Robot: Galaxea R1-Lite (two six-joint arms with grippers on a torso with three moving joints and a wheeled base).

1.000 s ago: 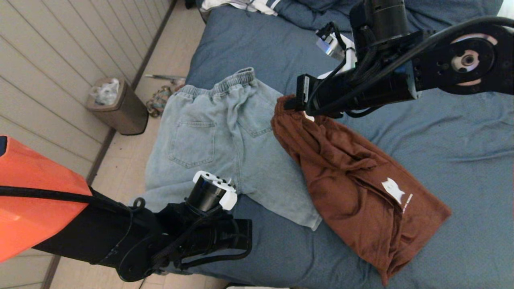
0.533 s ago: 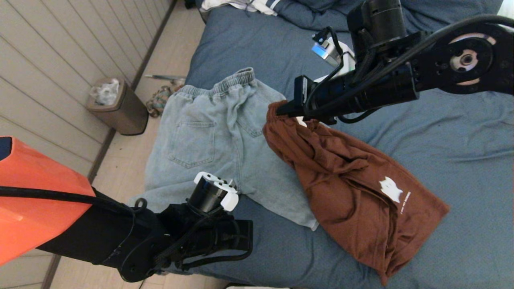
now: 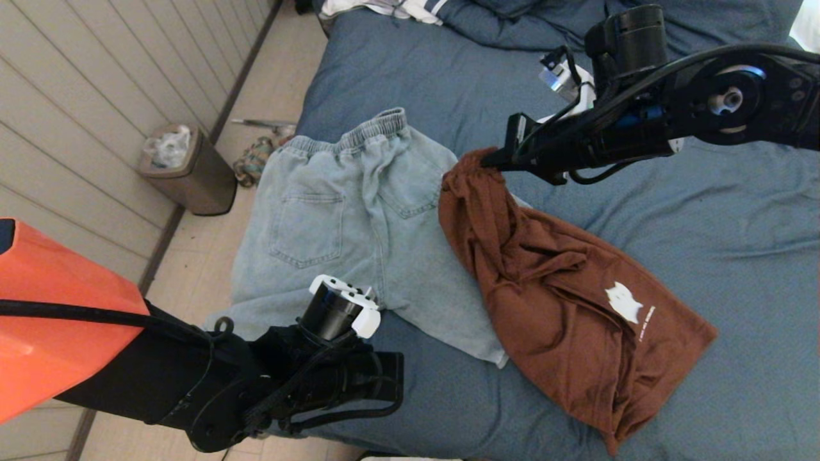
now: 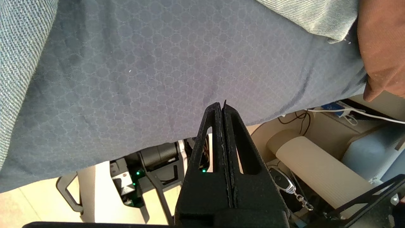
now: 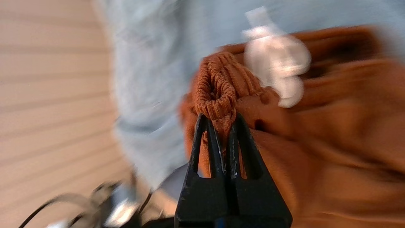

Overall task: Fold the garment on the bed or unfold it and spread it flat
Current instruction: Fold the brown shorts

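A rust-brown pair of shorts with a small white print lies bunched on the blue bed point(image 3: 737, 243), its lower half spread toward the near right. My right gripper point(image 3: 488, 160) is shut on the brown shorts' gathered waistband point(image 5: 216, 88) and holds that end lifted above the cover. In the right wrist view the waistband is pinched between the fingertips of the gripper point(image 5: 220, 118), with a white label point(image 5: 278, 60) just beyond. My left gripper point(image 4: 221, 106) is shut and empty, parked at the bed's near edge.
Light denim shorts point(image 3: 346, 224) lie flat on the bed, left of the brown pair and partly under it. A brown bin point(image 3: 192, 169) and clutter point(image 3: 256, 160) sit on the floor by the wall. Blue pillows point(image 3: 512, 19) and white clothing point(image 3: 384, 8) lie at the far end.
My right gripper moved slightly left with the waistband, then came back to the right and a little farther away, the brown shorts still partly over the denim shorts. The left arm has not moved.
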